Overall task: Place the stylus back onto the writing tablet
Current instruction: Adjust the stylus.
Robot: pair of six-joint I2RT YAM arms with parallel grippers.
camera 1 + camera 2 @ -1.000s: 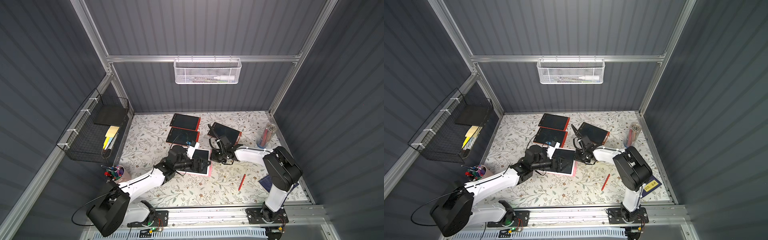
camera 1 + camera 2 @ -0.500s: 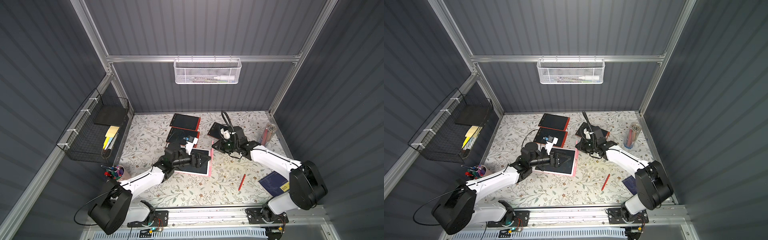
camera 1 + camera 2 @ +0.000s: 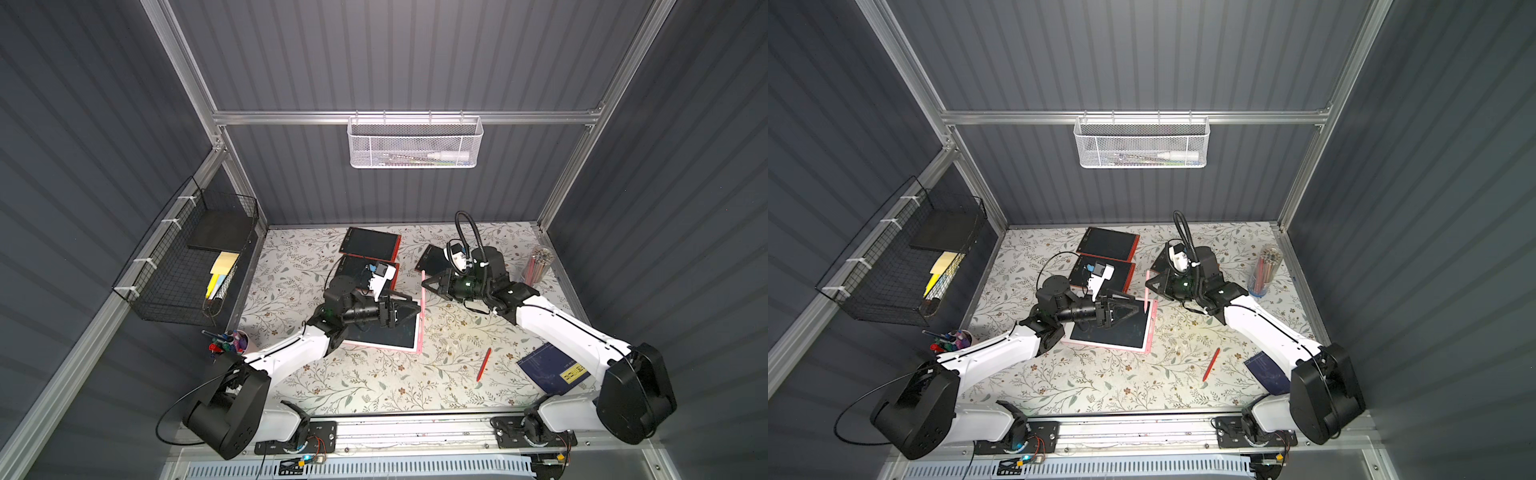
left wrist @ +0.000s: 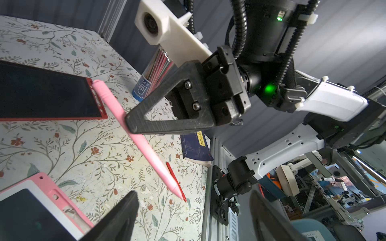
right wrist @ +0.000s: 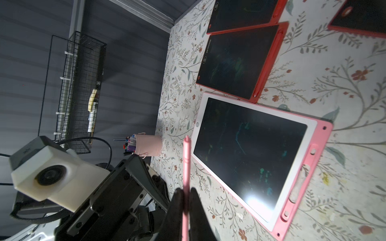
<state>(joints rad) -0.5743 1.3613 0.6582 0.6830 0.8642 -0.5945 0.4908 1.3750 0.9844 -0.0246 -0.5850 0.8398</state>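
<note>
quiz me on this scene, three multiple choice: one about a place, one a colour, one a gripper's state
1. Where is the thin red pen?
A. inside a wall basket
B. flat on the floral table cover, near the dark blue notebook
C. upright in a cup

2. What colour is the slim plastic stylus?
A. red
B. white
C. pink

3. The right gripper is:
A. shut on the stylus
B. open and empty
C. shut on the pen

Answers: B, both top views show it on the cover; C, both wrist views show pink; A, its fingers pinch the stylus.
</note>
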